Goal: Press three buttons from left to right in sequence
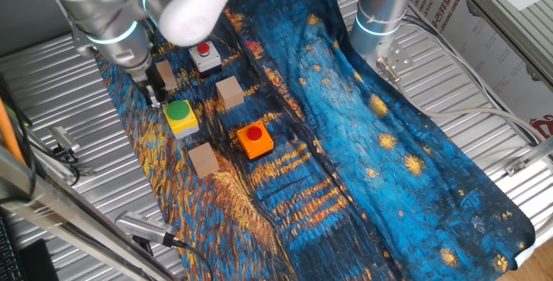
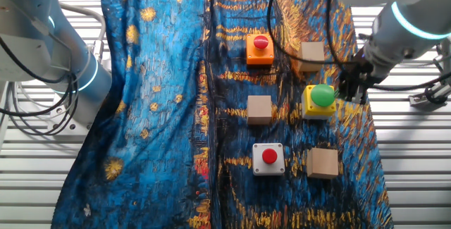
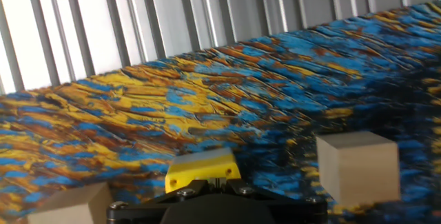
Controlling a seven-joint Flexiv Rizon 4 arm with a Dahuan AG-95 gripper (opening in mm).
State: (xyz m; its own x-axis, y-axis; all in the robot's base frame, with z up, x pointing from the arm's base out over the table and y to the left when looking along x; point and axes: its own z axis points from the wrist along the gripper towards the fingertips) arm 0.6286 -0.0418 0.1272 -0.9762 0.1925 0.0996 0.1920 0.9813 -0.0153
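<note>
The yellow button with the green cap [image 1: 181,115] stands at the left of the cloth; it also shows in the other fixed view [image 2: 320,99]. The orange button with the red cap [image 1: 254,139] [image 2: 260,48] and the white button with the red cap [image 1: 206,56] [image 2: 268,158] stand apart from it. My gripper [image 1: 154,97] [image 2: 350,88] hangs close beside the yellow button, on its outer side, not over the cap. In the hand view the fingers [image 3: 196,191] meet with only a thin seam, empty, with the yellow base [image 3: 202,169] just ahead.
Three plain wooden cubes [image 2: 312,53] [image 2: 259,109] [image 2: 323,163] stand among the buttons on the blue and orange painted cloth [image 2: 162,102]. One cube [image 3: 358,165] is right of the fingers in the hand view. A second arm's base [image 1: 380,13] stands on the ribbed metal table [image 1: 52,91].
</note>
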